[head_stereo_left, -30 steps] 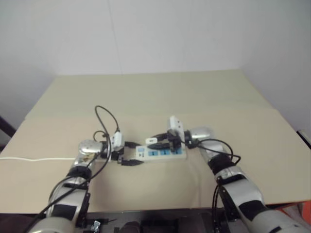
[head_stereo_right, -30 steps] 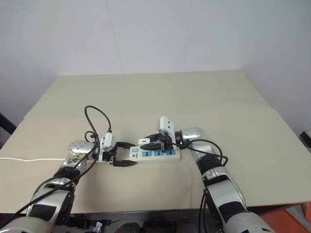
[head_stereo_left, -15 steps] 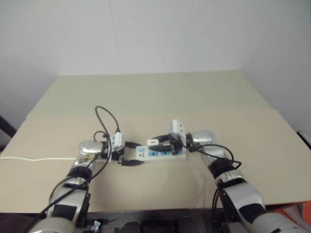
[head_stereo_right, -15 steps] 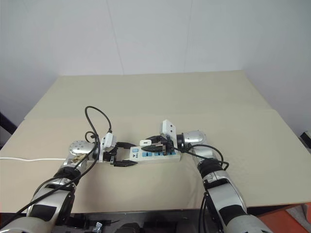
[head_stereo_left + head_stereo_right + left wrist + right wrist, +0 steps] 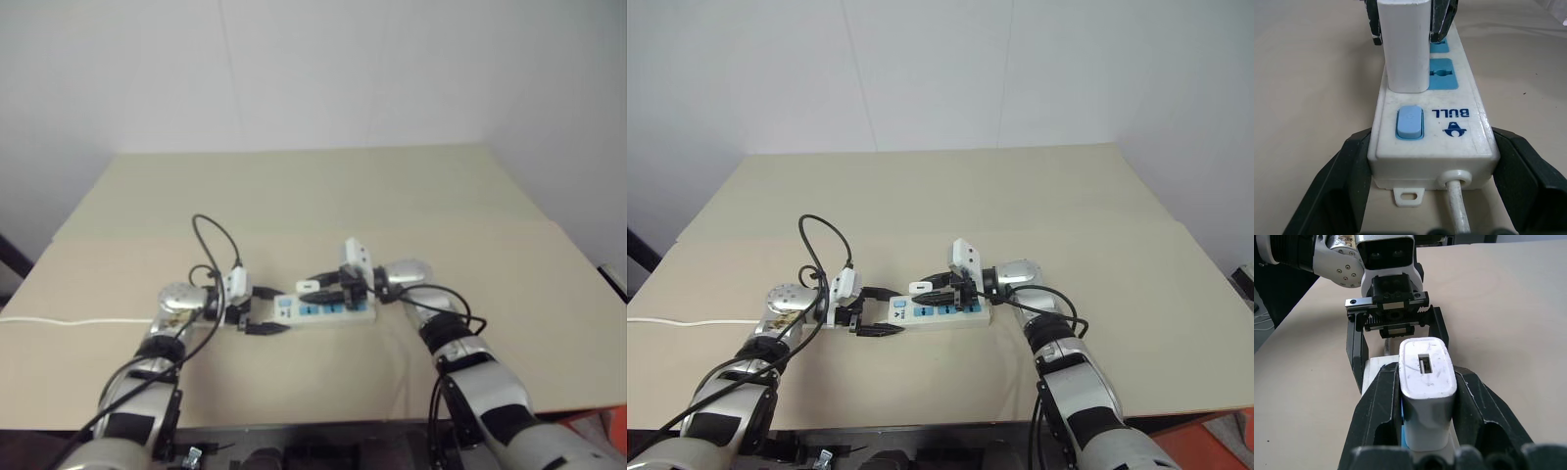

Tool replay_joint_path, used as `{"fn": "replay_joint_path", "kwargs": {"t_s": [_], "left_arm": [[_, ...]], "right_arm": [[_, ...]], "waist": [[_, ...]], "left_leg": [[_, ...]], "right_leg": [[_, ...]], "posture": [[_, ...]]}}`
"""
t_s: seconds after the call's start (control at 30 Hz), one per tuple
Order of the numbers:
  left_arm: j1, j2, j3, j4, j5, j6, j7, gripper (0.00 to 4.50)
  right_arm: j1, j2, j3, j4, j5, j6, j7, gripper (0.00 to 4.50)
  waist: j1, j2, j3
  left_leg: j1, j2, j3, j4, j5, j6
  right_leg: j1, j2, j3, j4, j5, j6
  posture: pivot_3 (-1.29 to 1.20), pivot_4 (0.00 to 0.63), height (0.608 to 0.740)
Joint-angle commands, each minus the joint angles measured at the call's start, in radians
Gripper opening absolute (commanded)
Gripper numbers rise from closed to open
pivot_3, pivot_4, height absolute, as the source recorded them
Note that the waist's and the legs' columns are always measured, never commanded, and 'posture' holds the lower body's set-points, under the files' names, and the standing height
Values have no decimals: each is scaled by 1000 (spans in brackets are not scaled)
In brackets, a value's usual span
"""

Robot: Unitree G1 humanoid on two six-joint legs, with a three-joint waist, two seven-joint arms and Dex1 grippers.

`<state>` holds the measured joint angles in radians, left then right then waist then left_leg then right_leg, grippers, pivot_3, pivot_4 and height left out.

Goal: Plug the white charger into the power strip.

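Note:
The power strip (image 5: 328,309) lies flat on the beige table, its blue switch (image 5: 1409,122) and cord end facing my left gripper (image 5: 1432,139). That gripper is shut on the strip's switch end, one black finger (image 5: 1337,186) along each long side. The white charger (image 5: 1427,382) stands upright on the outlet closest to the switch, its base against the strip's face and its prongs hidden. My right gripper (image 5: 1426,372) is shut on the charger from the opposite side, gripping it near the top. Two more blue outlets (image 5: 1442,78) show past the charger.
The strip's thin white cord (image 5: 69,320) runs off the table's left edge. The beige tabletop (image 5: 323,196) stretches open behind and to both sides of the grippers. Its front edge (image 5: 294,416) lies close below my arms.
My right forearm has shifted slightly while its gripper stays on the charger. The charger has shifted slightly too, but the strip and the left gripper have kept still.

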<state>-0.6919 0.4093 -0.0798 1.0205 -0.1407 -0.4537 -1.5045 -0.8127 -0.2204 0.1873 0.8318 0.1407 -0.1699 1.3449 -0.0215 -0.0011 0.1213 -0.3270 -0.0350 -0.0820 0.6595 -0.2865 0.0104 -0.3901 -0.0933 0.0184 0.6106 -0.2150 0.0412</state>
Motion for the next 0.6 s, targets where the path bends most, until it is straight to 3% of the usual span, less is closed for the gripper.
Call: {"fn": "replay_joint_path", "kwargs": {"t_s": [0.03, 0.13, 0.37, 0.53, 0.6], "left_arm": [[23, -7, -38, 8, 53, -15, 11, 3252], [22, -9, -38, 11, 54, -18, 16, 3252], [17, -14, -40, 19, 57, -21, 20, 3252], [10, -19, -38, 28, 55, -9, 22, 3252], [6, -23, -29, 31, 48, -8, 31, 3985]], "right_arm": [[44, -7, 16, 20, -43, -60, -27, 1478], [50, -7, 8, 19, -40, -105, -40, 2130], [49, -12, -4, 17, -33, -115, -41, 4471], [50, -26, -3, 15, -34, -111, -29, 4471], [52, -31, -3, 11, -32, -108, -24, 4500]], "waist": [[0, 0, 0], [3, 0, 0], [3, 0, 0], [5, 0, 0], [6, 0, 0]], "left_leg": [[0, 0, 0, 0, 0, 0], [0, 0, 0, 0, 0, 0], [0, 0, 0, 0, 0, 0], [0, 0, 0, 0, 0, 0], [0, 0, 0, 0, 0, 0]], "right_leg": [[0, 0, 0, 0, 0, 0], [0, 0, 0, 0, 0, 0], [0, 0, 0, 0, 0, 0], [0, 0, 0, 0, 0, 0], [0, 0, 0, -1, 0, 0]], "posture": [[0, 150, 740], [0, 150, 740], [0, 150, 740], [0, 150, 740], [0, 150, 740]]}}
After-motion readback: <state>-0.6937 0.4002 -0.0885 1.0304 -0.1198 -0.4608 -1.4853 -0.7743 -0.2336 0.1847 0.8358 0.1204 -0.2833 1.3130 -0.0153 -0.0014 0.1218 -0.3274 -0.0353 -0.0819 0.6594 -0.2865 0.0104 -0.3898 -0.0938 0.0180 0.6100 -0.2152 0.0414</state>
